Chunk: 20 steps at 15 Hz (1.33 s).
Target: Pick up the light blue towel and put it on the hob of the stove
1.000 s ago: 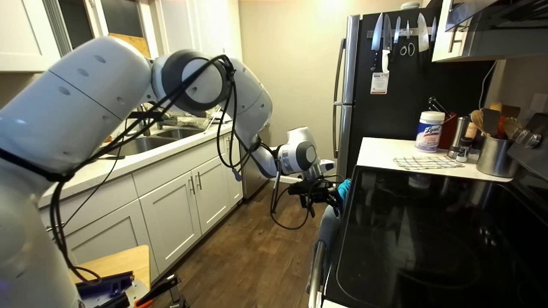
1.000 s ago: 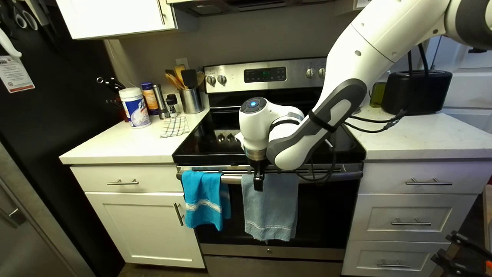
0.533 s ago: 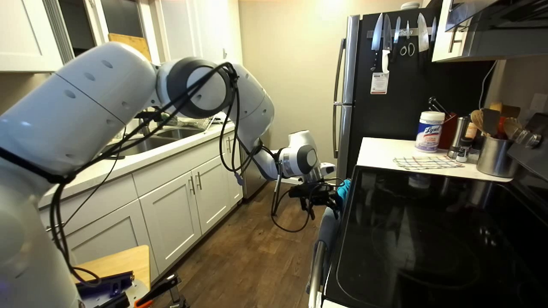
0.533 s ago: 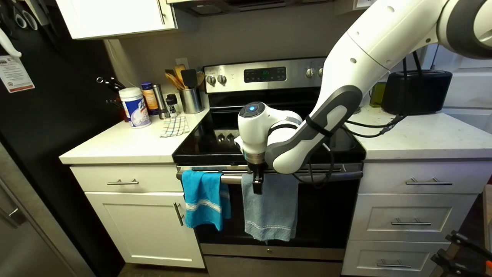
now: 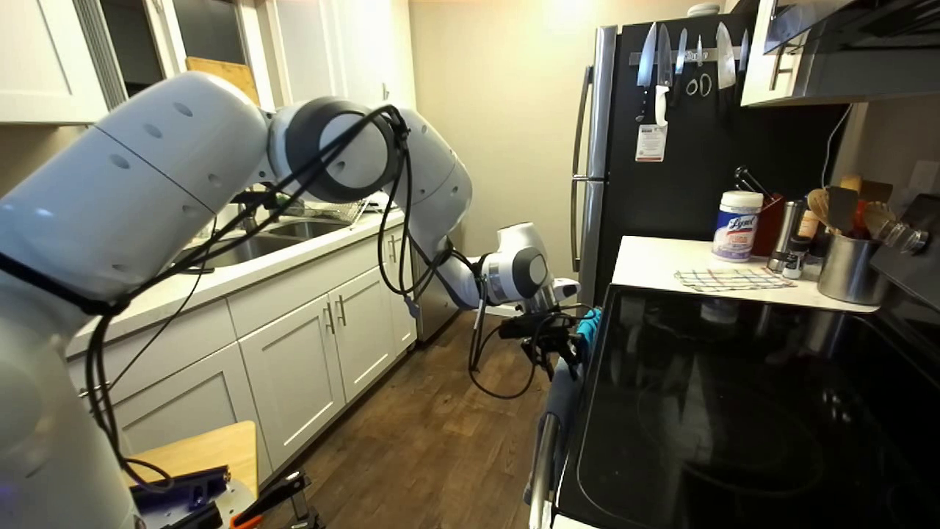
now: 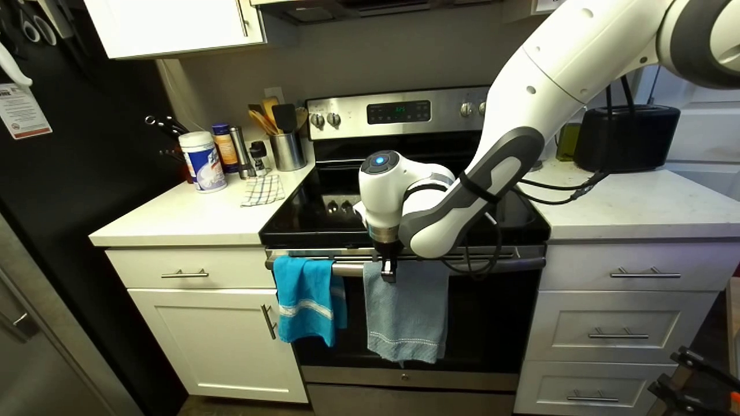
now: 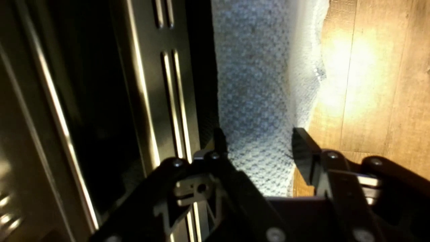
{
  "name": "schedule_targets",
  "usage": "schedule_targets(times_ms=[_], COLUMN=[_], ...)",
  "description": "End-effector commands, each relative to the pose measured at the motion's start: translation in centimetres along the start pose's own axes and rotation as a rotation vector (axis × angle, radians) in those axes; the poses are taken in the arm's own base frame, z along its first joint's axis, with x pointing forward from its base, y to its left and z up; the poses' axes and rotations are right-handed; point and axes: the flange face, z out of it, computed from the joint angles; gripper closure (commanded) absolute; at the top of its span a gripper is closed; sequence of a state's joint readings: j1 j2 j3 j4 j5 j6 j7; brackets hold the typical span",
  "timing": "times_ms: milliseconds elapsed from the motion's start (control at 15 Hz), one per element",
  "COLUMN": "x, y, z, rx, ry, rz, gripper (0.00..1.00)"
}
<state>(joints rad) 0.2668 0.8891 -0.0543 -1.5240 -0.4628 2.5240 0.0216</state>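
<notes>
The light blue towel (image 6: pixel 407 323), pale grey-blue, hangs over the oven door's handle bar (image 6: pixel 348 270) in an exterior view. In the wrist view its woven cloth (image 7: pixel 252 84) runs between the fingers of my gripper (image 7: pixel 258 134). They stand partly closed but apart, one on each side of the draped bar; whether both press the cloth is unclear. In an exterior view the gripper (image 5: pixel 562 369) points down at the handle, beside the stove's front edge. The hob (image 5: pixel 705 411) is a flat black glass top just above and behind the handle.
A turquoise towel (image 6: pixel 303 297) with a white stripe hangs on the same handle, left of the gripper. On the counter stand a wipes tub (image 6: pixel 202 162), a utensil holder (image 6: pixel 288 151) and a checked cloth (image 6: pixel 263 190). A toaster (image 6: pixel 627 138) stands at the other side.
The fingers have drawn closer together around the towel-covered bar. The arm lowered slightly at first and has since stayed nearly still. The towel hangs as before.
</notes>
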Motion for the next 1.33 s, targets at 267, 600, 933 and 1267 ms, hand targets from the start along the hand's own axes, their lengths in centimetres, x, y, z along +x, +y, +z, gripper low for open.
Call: schedule_targets(times_ms=[267,600,933,1267], x=[-0.2,-0.4,-0.3,-0.6], y=[0.2,0.1,0.0,-0.2], z=[-0.8,-1.9,-2.8,-2.5], rx=[-0.002,-0.001,0.008,0.017], ry=[-0.005,0.004,0.005,0.003], rz=[0.002,0.004,0.005,0.001], gripper=[0.08,0.00,0.00,0.47])
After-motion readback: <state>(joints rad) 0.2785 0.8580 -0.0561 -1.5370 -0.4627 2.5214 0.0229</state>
